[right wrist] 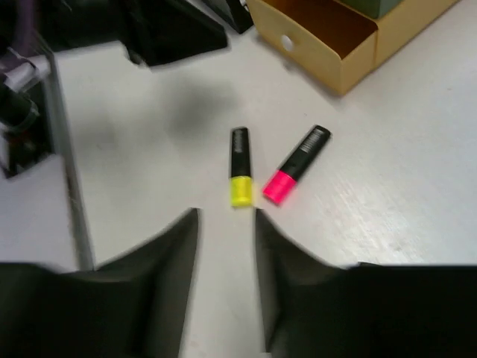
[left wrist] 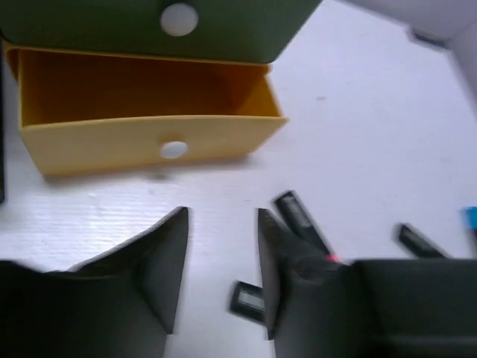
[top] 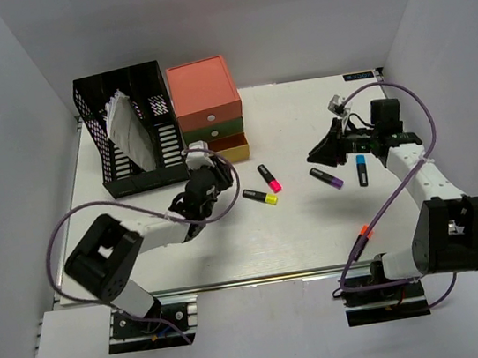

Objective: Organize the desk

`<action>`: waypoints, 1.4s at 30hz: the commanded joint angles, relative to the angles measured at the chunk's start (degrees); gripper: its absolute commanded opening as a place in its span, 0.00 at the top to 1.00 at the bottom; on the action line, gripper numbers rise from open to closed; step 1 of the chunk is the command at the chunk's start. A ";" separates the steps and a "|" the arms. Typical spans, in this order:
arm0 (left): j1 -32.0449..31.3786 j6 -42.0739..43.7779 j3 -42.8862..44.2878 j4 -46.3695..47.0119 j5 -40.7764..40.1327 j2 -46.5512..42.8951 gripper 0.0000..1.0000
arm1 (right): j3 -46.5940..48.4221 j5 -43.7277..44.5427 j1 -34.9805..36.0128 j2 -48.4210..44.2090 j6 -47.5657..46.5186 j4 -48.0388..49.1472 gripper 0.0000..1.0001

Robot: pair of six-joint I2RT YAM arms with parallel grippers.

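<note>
Left claw point(left wrist: 222, 227) hangs released, nothing between its parted jaws, just before the open yellow drawer point(left wrist: 149, 145), and the right claw point(right wrist: 226, 227) is likewise released and empty, aimed toward the yellow highlighter point(right wrist: 239, 177) and pink highlighter point(right wrist: 297, 164) lying close together. The bench point(top: 319, 239) spreads under both arms, with a purple highlighter point(top: 326, 177) and a blue highlighter point(top: 361, 169) loose near the right arm. Gathering pens into the drawer looks like the step in hand; next, I judge, one claw must lower over a pen, straddle its barrel and clench.
</note>
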 commanded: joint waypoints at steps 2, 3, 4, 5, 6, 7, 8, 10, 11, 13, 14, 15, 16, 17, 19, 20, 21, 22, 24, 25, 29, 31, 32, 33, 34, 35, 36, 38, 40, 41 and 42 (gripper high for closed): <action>1.25 -0.10 -3.39 -7.36 11.77 -12.31 0.72 | 1.97 7.44 1.51 0.66 -5.73 -3.93 0.88; 1.25 0.42 -3.21 -9.92 12.48 -14.26 0.93 | 2.23 9.12 1.52 0.92 -5.55 -3.41 0.94; 1.25 1.38 -2.08 -12.55 13.09 -15.93 1.00 | 2.41 11.05 1.52 1.10 -5.20 -3.40 0.97; 1.25 1.91 -1.02 -19.02 14.84 -18.99 1.00 | 2.67 15.42 4.91 1.19 -5.02 -3.49 0.98; 1.25 3.66 0.29 -22.48 15.73 -20.24 1.00 | 2.94 18.34 5.64 1.54 -4.85 -3.75 0.97; 1.77 4.89 3.00 -25.47 16.78 -21.21 1.00 | 2.94 24.37 6.35 1.72 -4.76 -3.84 0.93; 1.77 6.12 4.25 -31.24 17.57 -22.00 1.00 | 3.11 27.91 7.83 1.98 -4.93 -4.10 0.81; 2.29 10.08 6.18 -36.46 17.94 -24.29 1.00 | 3.20 38.51 10.21 3.12 -4.58 -4.63 0.65; 2.30 11.31 6.54 -37.01 17.50 -24.73 0.96 | 3.29 41.89 10.57 3.65 -5.01 -5.07 0.58; 2.30 14.12 7.24 -40.17 15.75 -25.79 0.50 | 3.91 48.85 12.23 6.28 -6.68 -6.83 0.44; 2.30 15.09 8.81 -42.27 14.87 -25.79 0.42 | 4.86 50.52 11.72 7.33 -7.99 -8.92 0.34; 2.30 17.36 9.70 -43.59 13.73 -25.44 0.38 | 5.31 51.93 11.54 9.34 -8.53 -9.72 0.30; 2.30 18.52 10.84 -44.82 13.19 -25.18 0.33 | 5.66 54.12 11.62 10.15 -9.32 -10.43 0.24; 2.30 20.35 13.20 -47.71 12.84 -25.18 0.31 | 6.45 55.01 11.45 11.55 -10.46 -11.83 0.20; 2.30 21.69 14.01 -49.31 11.52 -26.66 0.30 | 7.15 57.20 11.62 12.61 -11.26 -12.54 0.16; 2.30 22.13 13.32 -49.06 11.34 -27.72 0.29 | 7.77 57.48 11.54 13.66 -12.04 -13.15 0.16; 2.30 22.31 12.70 -48.62 11.26 -28.77 0.29 | 8.12 57.74 11.45 14.28 -13.01 -13.68 0.16; 2.30 22.48 12.26 -47.66 11.60 -30.96 0.28 | 8.56 58.35 11.54 15.07 -13.45 -13.95 0.17; 2.30 22.31 11.12 -46.86 12.31 -32.82 0.26 | 10.22 58.88 11.54 17.62 -14.51 -15.43 0.18; 2.30 22.39 11.03 -46.42 13.18 -33.61 0.26 | 10.76 59.15 11.62 18.58 -14.77 -15.97 0.22; 2.30 22.39 11.64 -47.21 13.63 -33.00 0.26 | 12.34 58.01 11.71 22.01 -15.74 -17.20 0.28; 2.30 22.39 12.17 -47.56 13.72 -32.82 0.26 | 12.96 57.31 11.89 23.15 -15.92 -17.20 0.30; 2.30 22.39 12.08 -47.47 13.89 -32.91 0.26 | 13.13 57.22 11.63 23.77 -16.09 -17.20 0.30; 2.30 22.31 11.82 -47.12 13.80 -33.17 0.26 | 13.57 57.30 11.80 24.21 -16.09 -17.29 0.32; 2.30 22.39 11.64 -47.12 13.89 -33.26 0.26 | 13.57 57.39 11.80 25.17 -16.18 -17.38 0.32; 2.30 22.39 11.56 -46.95 13.89 -33.61 0.26 | 13.66 57.48 11.80 25.71 -16.36 -17.38 0.33; 2.30 22.31 11.47 -46.94 13.98 -33.61 0.26 | 13.57 57.48 11.71 25.97 -16.62 -17.47 0.34; 2.30 22.31 11.47 -46.94 14.07 -33.70 0.26 | 13.31 57.39 11.80 26.85 -17.50 -17.12 0.36; 2.30 22.13 11.55 -47.03 14.24 -33.61 0.26 | 12.35 57.13 11.63 27.20 -18.72 -16.68 0.37; 2.30 22.13 11.64 -47.03 14.50 -33.61 0.26 | 12.08 57.13 11.63 27.29 -19.25 -16.59 0.38; 2.30 22.13 11.64 -47.12 14.59 -33.35 0.26 | 11.64 57.30 11.71 27.38 -19.69 -16.41 0.40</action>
